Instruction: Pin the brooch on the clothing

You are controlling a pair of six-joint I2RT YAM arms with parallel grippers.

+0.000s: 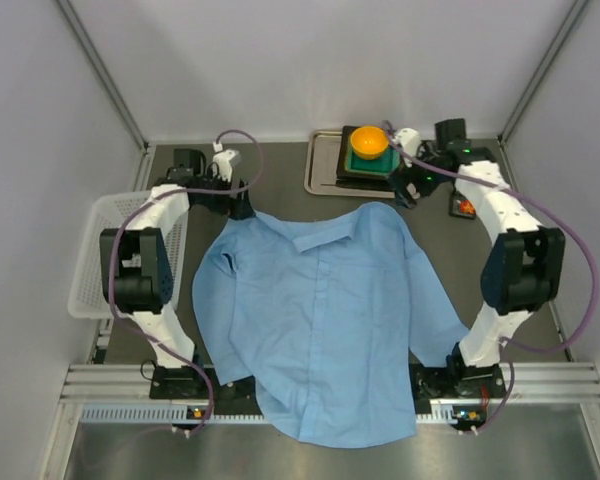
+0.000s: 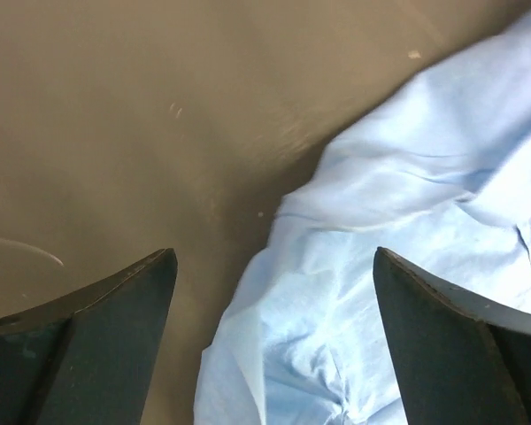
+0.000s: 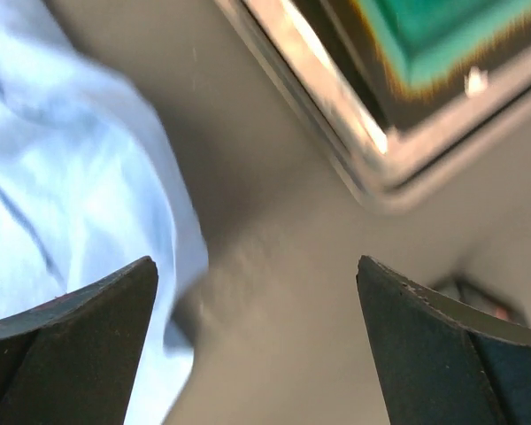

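Our left gripper (image 2: 274, 258) and right gripper (image 3: 257, 264) hang empty, jaws wide apart, over the shoulders of the shirt (image 1: 320, 310). The brooch (image 1: 464, 207), probably that red speck right of the shirt, is in neither gripper.

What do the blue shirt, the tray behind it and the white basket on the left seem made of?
The shirt looks like thin woven cloth, perhaps cotton: matte, softly creased. The tray seems metal, likely steel: its rim shines silvery. The basket is probably white plastic: a moulded open lattice.
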